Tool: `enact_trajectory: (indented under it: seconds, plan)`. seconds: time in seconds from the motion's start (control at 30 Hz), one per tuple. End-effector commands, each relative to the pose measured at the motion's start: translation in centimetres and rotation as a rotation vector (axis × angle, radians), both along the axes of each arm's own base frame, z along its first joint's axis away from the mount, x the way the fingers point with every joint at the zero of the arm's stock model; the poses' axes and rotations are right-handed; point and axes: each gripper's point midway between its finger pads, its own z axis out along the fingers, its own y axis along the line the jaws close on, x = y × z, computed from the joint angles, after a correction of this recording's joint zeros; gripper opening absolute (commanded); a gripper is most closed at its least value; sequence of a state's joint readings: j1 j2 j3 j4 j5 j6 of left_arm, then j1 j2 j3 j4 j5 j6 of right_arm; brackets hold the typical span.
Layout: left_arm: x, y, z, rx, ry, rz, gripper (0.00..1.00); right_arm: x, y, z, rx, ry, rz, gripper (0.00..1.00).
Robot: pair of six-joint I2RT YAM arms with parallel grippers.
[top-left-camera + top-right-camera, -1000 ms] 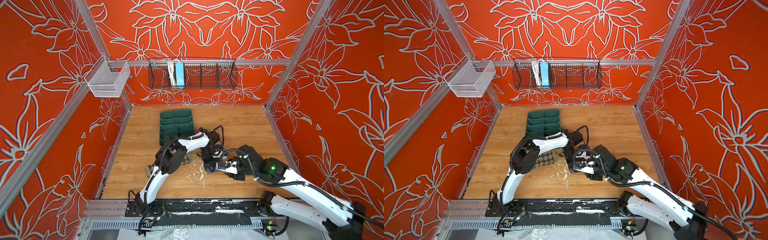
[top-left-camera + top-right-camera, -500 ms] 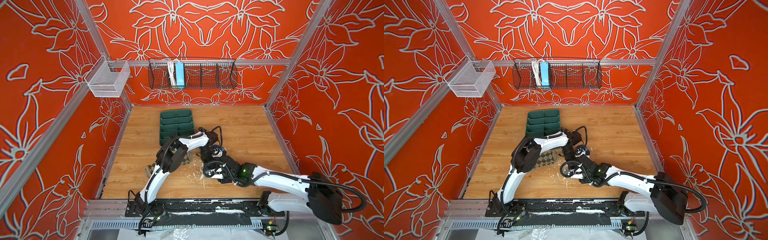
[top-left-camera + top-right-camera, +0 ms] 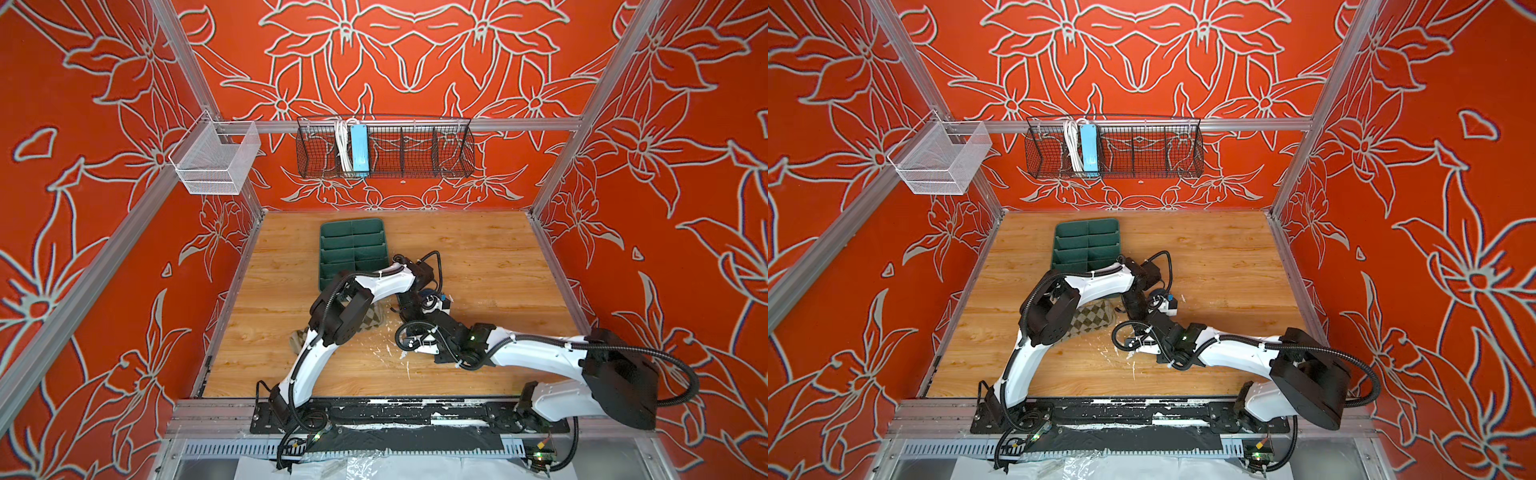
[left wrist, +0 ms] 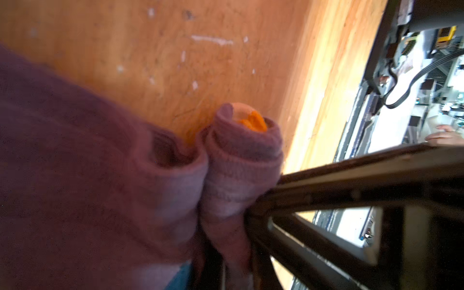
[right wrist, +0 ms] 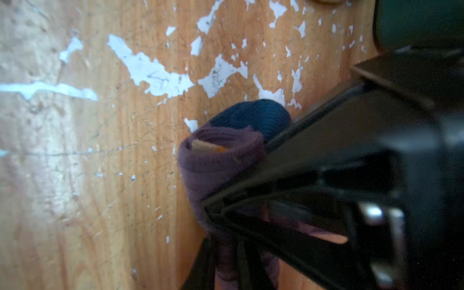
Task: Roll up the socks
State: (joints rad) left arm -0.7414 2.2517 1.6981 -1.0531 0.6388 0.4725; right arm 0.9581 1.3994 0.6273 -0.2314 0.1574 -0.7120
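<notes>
Red walls (image 3: 415,62) with pale flower outlines box in a scuffed wooden table (image 3: 478,257), its finish flaking white near the middle. Both arms crowd that worn patch, meeting just in front of a green tray (image 3: 353,245) of pockets.

The purple sock (image 4: 241,160) lies there on the wood, one end wound into a tight little roll with its mustard cuff showing at the core. The right pincer (image 5: 233,180) is clamped on that roll, the teal toe (image 5: 261,113) bulging behind it. My guess is that it holds the coil so it cannot spring loose.

The left pincer (image 4: 233,233) looks closed on the roll itself, with the looser part of the sock bunched next to it, probably to keep the cloth taut while it winds.

The diamond-patterned sock (image 3: 1094,318) lies flat under the left arm's elbow, apart from the work and not yet rolled, so the job looks less than half done.
</notes>
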Motion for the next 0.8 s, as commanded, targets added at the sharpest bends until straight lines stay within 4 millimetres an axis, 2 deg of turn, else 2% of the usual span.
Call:
enact_trajectory:
  seconds: [0.0,0.17,0.33,0.47,0.57,0.63,0.7,0.77]
  plan:
    - [-0.9,1.0,-0.4,0.045,-0.057,-0.034,0.19,-1.3,-1.7,-3.0,-0.094,0.097,-0.019,0.03]
    - [1.5,1.8,3.2,0.020,-0.259,0.029,0.27,-2.4,-1.8,-3.0,-0.080,0.208,-0.028,0.00]
    - [4.3,3.1,8.4,-0.035,-0.500,0.134,0.34,-3.8,-1.5,-2.7,-0.041,0.410,-0.056,0.00]
    - [6.2,5.3,12.6,-0.045,-0.724,0.236,0.36,-4.5,-1.3,-1.9,-0.025,0.551,-0.070,0.00]
    - [7.9,8.5,16.2,-0.016,-0.946,0.365,0.36,-5.1,-1.1,-1.1,0.002,0.691,-0.094,0.00]
    - [8.3,11.4,18.7,0.008,-1.101,0.469,0.36,-5.1,-0.7,-0.4,0.044,0.763,-0.119,0.00]
    - [8.1,14.7,21.9,0.004,-1.269,0.576,0.36,-5.0,-0.1,0.2,0.102,0.833,-0.143,0.00]
    - [6.9,17.2,24.8,-0.041,-1.395,0.638,0.40,-4.3,0.4,0.1,0.123,0.852,-0.196,0.00]
